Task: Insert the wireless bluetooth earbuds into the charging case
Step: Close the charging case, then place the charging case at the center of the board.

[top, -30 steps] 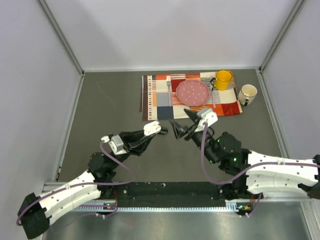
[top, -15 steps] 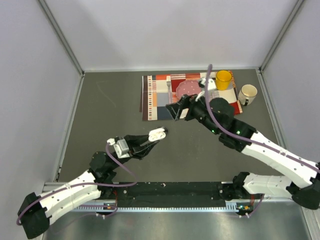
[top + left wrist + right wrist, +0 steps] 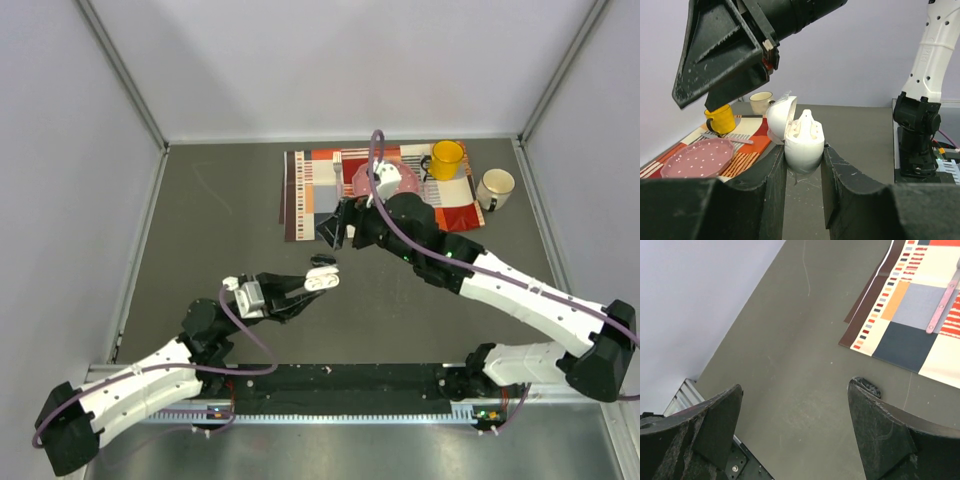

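Observation:
My left gripper is shut on the white charging case, pinching its lower body between both fingers. The case's lid hangs open to the back. A white earbud stands up from the wells inside. My right gripper hovers open over the placemat's near-left corner, beyond the case, with nothing between its fingers. A small black oval thing lies on the table between the two grippers. It is half hidden behind my right finger in the right wrist view, so I cannot tell if it is an earbud or a pod.
A patterned placemat lies at the back with a pink plate, a fork and a yellow mug on it. A white mug stands to the mat's right. The enclosure walls close in on three sides.
The right arm has come down and swung back towards the placemat, its jaws spreading wider. The left gripper has carried the case a little to the right and nearer.

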